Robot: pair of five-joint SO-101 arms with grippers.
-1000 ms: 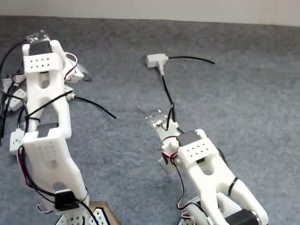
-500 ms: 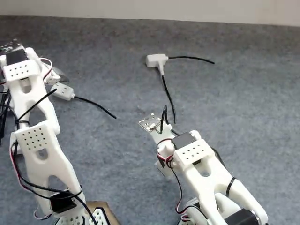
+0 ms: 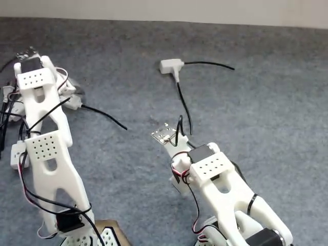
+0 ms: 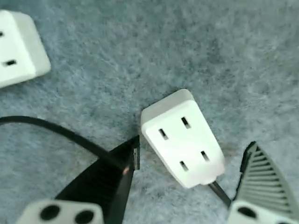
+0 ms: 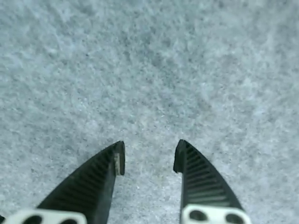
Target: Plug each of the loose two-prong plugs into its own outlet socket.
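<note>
Up close, we count two sockets: near socket [image 4: 180,140] inside the open left hand [image 4: 192,151], far socket [image 4: 18,46] apart; right hand [image 5: 150,156] open over grey bench [image 5: 149,56].

White outlet socket [image 4: 182,137] lying flat, four slots upward

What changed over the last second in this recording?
The left arm swung outward, away from the other arm, then came partway back; the left pincer hangs open over a white outlet block. The right arm drew back slightly early on, then held. The T-shaped plug and its black cords stayed put. Nothing was gripped or released.
</note>
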